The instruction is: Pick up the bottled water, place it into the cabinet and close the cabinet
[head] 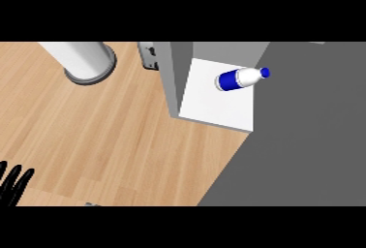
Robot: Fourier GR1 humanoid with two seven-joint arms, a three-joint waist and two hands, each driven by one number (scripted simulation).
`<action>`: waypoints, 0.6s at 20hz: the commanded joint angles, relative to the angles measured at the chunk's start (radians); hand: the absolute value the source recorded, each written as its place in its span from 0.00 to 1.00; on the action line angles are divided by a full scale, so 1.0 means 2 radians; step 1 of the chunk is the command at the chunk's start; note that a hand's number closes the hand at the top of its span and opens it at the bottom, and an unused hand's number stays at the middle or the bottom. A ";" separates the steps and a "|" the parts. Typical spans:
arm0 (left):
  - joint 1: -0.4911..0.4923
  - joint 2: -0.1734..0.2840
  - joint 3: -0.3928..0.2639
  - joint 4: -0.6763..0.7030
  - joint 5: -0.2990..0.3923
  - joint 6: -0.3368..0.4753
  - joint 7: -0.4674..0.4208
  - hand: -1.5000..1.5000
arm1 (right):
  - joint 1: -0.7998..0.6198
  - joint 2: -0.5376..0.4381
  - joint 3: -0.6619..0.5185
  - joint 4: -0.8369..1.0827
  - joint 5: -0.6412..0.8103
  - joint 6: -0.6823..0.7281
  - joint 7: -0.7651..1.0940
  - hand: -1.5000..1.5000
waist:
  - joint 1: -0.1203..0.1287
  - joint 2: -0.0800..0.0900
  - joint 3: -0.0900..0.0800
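The bottled water [241,78], white with a blue label and blue cap, lies on its side on the white shelf [214,109] inside the open cabinet, cap pointing right. The cabinet's grey side wall [172,80] stands to the left of the shelf. No hand touches the bottle. Only the black fingers of my left hand [14,184] show, straight and pointing up at the lower left edge, far from the cabinet. My right hand does not show.
A wide dark grey panel [307,140] fills the right side and runs along the shelf's right edge. A white cylinder on a grey base [84,60] stands on the wooden counter [114,135] at the top left. A small metal fitting [148,55] sits by the cabinet wall.
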 commanded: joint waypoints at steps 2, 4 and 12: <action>-0.001 0.007 0.007 -0.008 0.007 -0.016 -0.001 0.00 | -0.045 0.068 0.014 0.077 -0.052 -0.047 0.064 1.00 | 0.004 0.004 0.004; -0.006 0.012 0.016 0.004 0.015 -0.019 0.003 0.00 | -0.076 0.082 0.005 0.111 -0.079 -0.045 0.077 1.00 | 0.001 0.005 0.004; 0.016 0.012 0.023 0.011 0.025 -0.024 0.004 0.00 | -0.233 0.157 -0.122 0.245 -0.063 -0.127 0.120 1.00 | -0.023 -0.010 0.007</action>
